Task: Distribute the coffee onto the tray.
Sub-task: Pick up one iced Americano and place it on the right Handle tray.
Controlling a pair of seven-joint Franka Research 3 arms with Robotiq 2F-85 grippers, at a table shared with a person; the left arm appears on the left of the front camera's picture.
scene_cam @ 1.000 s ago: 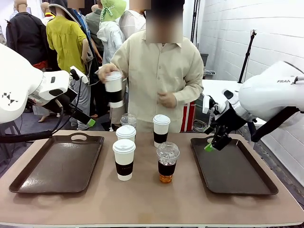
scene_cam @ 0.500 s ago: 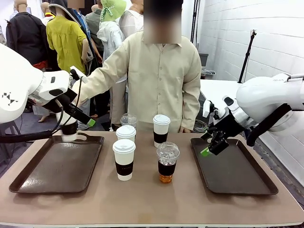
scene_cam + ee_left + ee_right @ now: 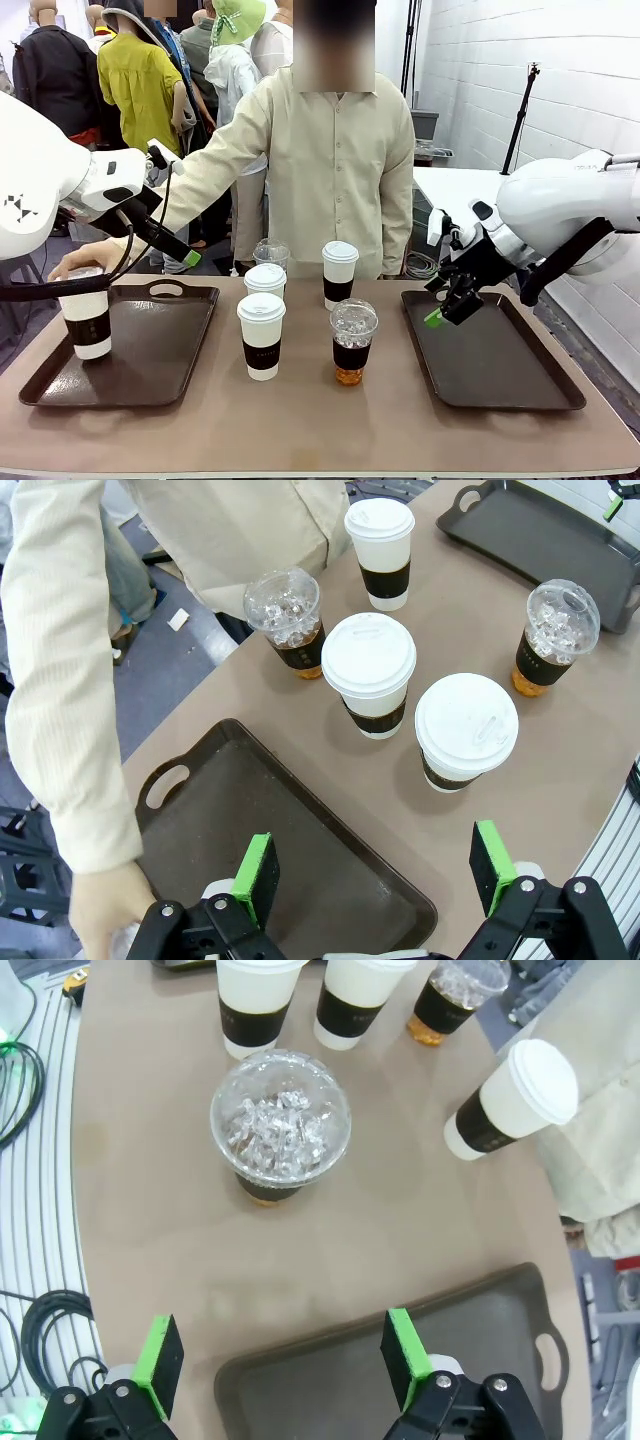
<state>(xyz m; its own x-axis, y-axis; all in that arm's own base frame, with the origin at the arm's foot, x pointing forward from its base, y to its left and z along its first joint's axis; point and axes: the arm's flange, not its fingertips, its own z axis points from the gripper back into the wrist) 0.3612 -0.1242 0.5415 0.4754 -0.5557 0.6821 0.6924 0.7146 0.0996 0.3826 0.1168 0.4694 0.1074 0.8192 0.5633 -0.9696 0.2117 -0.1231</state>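
1. Our right tool (image 3: pixel 282 1352) hangs released, its pads spread wide with nothing between them, right over the near rim of the right tray (image 3: pixel 340 1385).
2. Directly ahead of it, just past that rim on the worktop (image 3: pixel 140 1210), stands the nearest coffee: a clear dome-lidded cup (image 3: pixel 280 1125) of amber drink and ice. We judge it the heaviest and touchiest of the lot. Its thin plastic gives under a squeeze, it may be wet and slick, and the lid could pop. We would take it low on the wall, at the dark band, well under the dome.
3. Farther ahead and off to one side stands a white paper cup (image 3: pixel 510 1095). Two more white cups (image 3: pixel 255 1000) and a second iced cup (image 3: pixel 455 995) stand farthest off. We expect the paper walls to be stiffer and grippier, though they would crush if clenched hard. The brown band at mid-height is our pick, never the lid.
4. Our left tool (image 3: pixel 375 870) is likewise released and empty, above the left tray (image 3: pixel 250 800).
5. Beside it, at the tray's edge, a person's hand (image 3: pixel 110 905) rests on a banded white cup (image 3: pixel 88 320) standing on that tray. It is the sole cup on either tray.
6. Beyond the left tool, the other five cups stand close together on the worktop, between the two trays.
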